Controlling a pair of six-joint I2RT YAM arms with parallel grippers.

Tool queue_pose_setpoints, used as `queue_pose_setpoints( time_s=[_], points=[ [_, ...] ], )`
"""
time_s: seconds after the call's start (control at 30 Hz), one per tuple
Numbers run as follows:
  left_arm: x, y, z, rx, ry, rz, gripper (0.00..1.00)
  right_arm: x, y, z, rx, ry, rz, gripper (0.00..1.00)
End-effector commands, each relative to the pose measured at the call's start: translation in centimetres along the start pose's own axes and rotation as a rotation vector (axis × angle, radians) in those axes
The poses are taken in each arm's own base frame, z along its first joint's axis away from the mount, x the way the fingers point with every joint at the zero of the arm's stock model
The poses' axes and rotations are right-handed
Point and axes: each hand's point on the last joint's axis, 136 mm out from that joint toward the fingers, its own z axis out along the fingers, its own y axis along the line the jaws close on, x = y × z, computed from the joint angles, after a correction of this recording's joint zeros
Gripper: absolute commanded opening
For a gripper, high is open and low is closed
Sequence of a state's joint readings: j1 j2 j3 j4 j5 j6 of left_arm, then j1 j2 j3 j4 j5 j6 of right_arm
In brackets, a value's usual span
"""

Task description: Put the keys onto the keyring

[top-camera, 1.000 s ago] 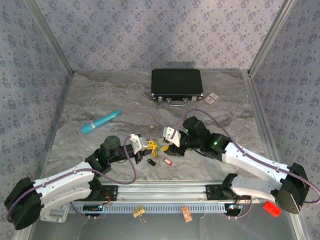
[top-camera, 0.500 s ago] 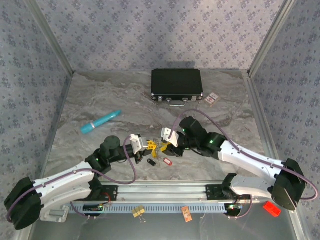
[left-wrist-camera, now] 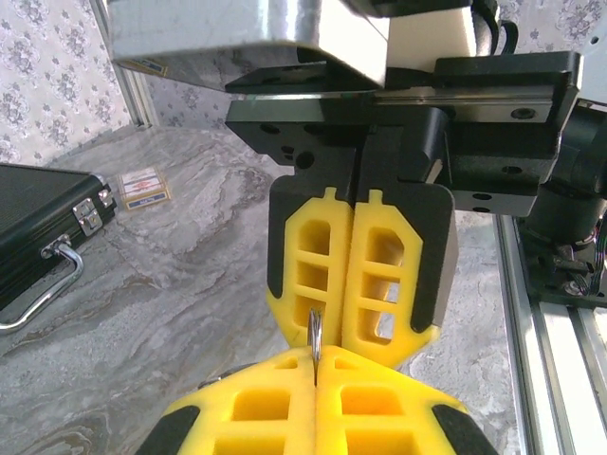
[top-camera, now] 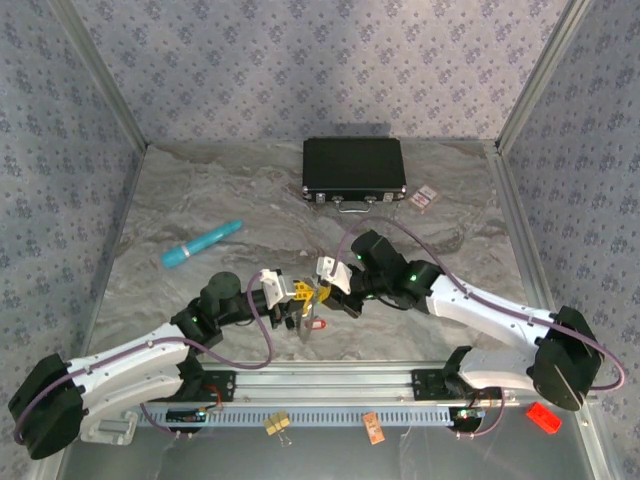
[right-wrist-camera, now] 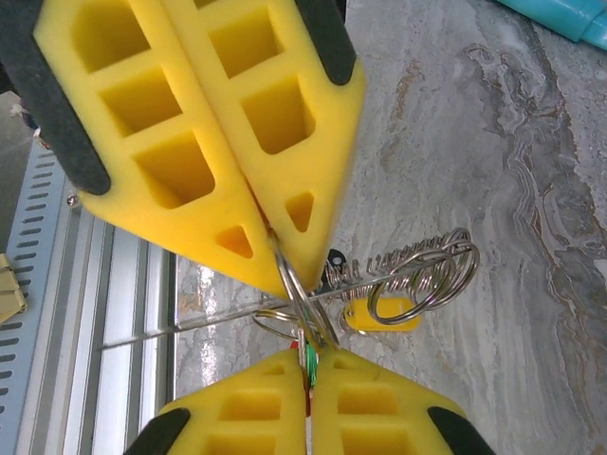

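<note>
Front-middle of the surface [top-camera: 200,195], the left pincer [top-camera: 299,293] and right pincer [top-camera: 322,292] are both clenching the keyring [right-wrist-camera: 292,289], tip to tip.

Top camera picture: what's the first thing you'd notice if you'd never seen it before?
Two robot grippers meet tip to tip at the front middle of the table: the left gripper pinches the thin keyring, the right gripper is nearly shut on its metal rings. Farther back, a black case lies near the wall, and a teal stick lies to the left.
</note>
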State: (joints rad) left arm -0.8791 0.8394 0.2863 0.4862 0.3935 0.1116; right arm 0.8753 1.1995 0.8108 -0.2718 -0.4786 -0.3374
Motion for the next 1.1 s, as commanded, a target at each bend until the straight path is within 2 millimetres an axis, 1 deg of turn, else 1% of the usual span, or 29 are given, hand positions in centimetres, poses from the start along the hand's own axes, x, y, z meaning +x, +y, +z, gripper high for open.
queue_pose_setpoints(
  time_s=[0.0, 0.13, 0.23, 0.37, 0.5, 0.63, 1.07],
  points=[
    [-2.4, -0.5, 0.0, 0.029, -0.096, 0.037, 0.00, -1.1, -0.1, -0.9, 0.010, -0.021, -0.006, 0.15],
    [-2.3, -0.5, 0.0, 0.032, -0.091, 0.036, 0.00, -1.2, -0.1, -2.2, 0.028, -0.058, -0.016, 0.25],
    [-2.2, -0.6, 0.1, 0.034, -0.088, 0.035, 0.00, -1.2, 0.0, -3.1, 0.028, -0.086, -0.016, 0.26],
    [-2.1, -0.7, 0.2, 0.042, -0.085, 0.033, 0.00, -2.1, 0.0, -3.7, 0.027, -0.132, -0.020, 0.26],
    [-2.1, -0.8, 0.3, 0.051, -0.085, 0.032, 0.00, -2.8, -0.1, -3.4, 0.016, -0.156, -0.021, 0.25],
    [-2.1, -0.8, 0.3, 0.053, -0.086, 0.032, 0.00, -3.1, -0.2, -3.2, 0.012, -0.164, -0.020, 0.24],
    [-2.5, -0.8, 0.2, 0.054, -0.101, 0.035, 0.00, -2.9, -0.1, -2.1, -0.013, -0.143, -0.016, 0.20]
  ],
)
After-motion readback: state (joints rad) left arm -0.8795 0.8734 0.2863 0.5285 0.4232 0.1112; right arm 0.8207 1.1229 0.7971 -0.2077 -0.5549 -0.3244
